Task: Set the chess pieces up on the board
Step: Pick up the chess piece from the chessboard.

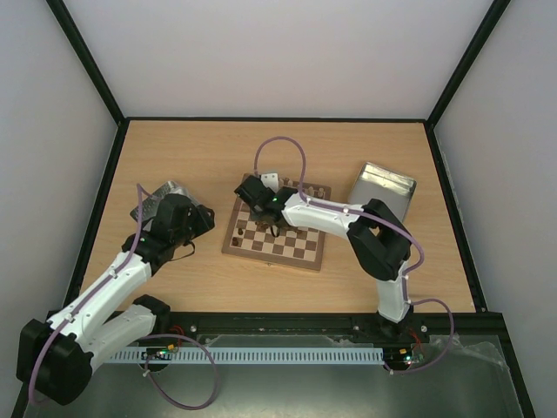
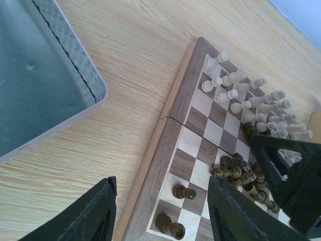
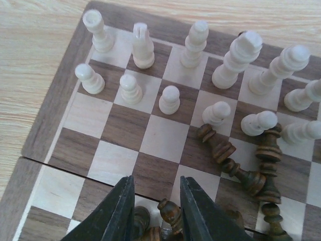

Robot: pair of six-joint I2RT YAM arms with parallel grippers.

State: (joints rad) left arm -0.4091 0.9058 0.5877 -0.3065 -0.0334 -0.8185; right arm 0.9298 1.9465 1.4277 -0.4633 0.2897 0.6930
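Observation:
The chessboard [image 1: 296, 248] lies mid-table. In the right wrist view, cream pieces [image 3: 169, 99] stand in two rows at one end of the board [image 3: 55, 120], and several dark pieces [image 3: 235, 168] lie toppled beside them. My right gripper [image 3: 156, 183] hangs low over the board [image 1: 265, 213], open, with a dark piece [image 3: 170, 212] between its fingers, close to the right one. My left gripper [image 2: 162, 183] is open and empty, just off the board's left edge [image 1: 204, 219]. Two dark pieces [image 2: 183, 192] stand on the corner squares below it. A dark heap [image 2: 241, 173] lies further in.
A silver tin [image 1: 161, 198] sits under my left arm and shows at the upper left of the left wrist view [image 2: 45, 75]. A second tin [image 1: 383, 187] stands right of the board. Black frame rails edge the table.

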